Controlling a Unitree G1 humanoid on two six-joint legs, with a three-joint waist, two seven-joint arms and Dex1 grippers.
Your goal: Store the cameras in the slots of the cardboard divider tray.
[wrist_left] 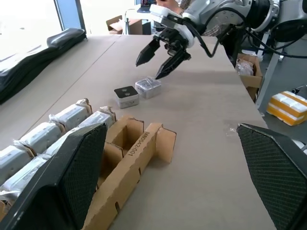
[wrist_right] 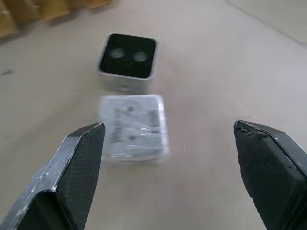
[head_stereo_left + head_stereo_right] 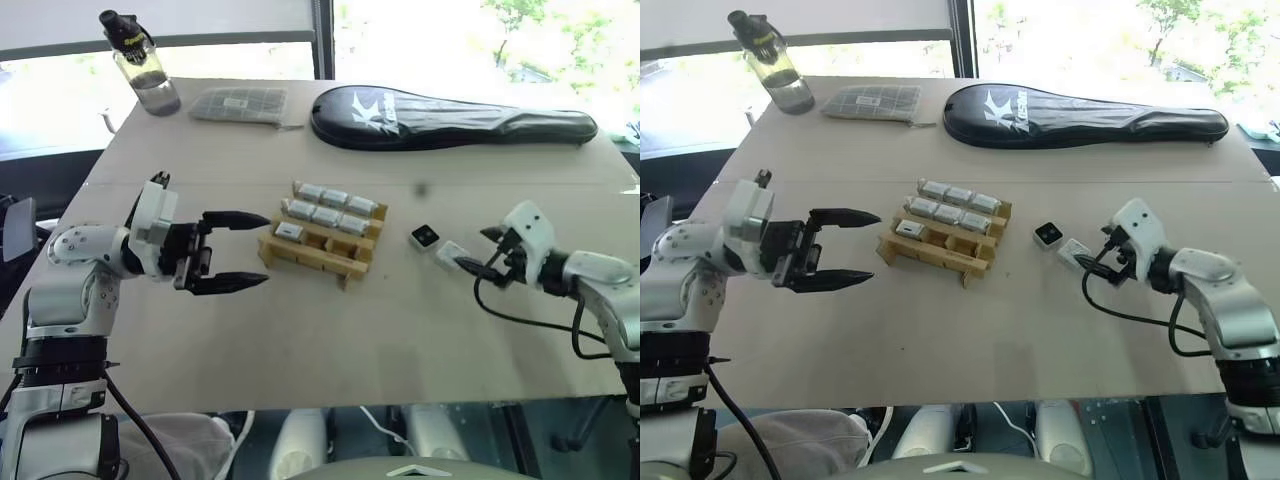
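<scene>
The cardboard divider tray [image 3: 345, 262] sits mid-table with several wrapped silver-grey cameras [image 3: 328, 215] in its slots; two slots at its near right corner are bare. Two loose cameras lie to its right: one black face up [image 3: 424, 236], one wrapped [image 3: 450, 252] beside it. My right gripper [image 3: 480, 250] hovers open just right of the wrapped one, which lies between and ahead of its fingers [image 2: 72, 177] in the right wrist view, not touching. Left of the tray my left gripper [image 3: 262, 252] stands wide open and empty, pointing at the tray [image 1: 144, 148].
At the table's far edge stand a clear bottle [image 3: 140, 62], a flat grey-green gridded pouch [image 3: 240, 103] and a long black racket case [image 3: 450, 117]. A black cable [image 3: 520, 318] loops under my right wrist. Bare tabletop lies in front of the tray.
</scene>
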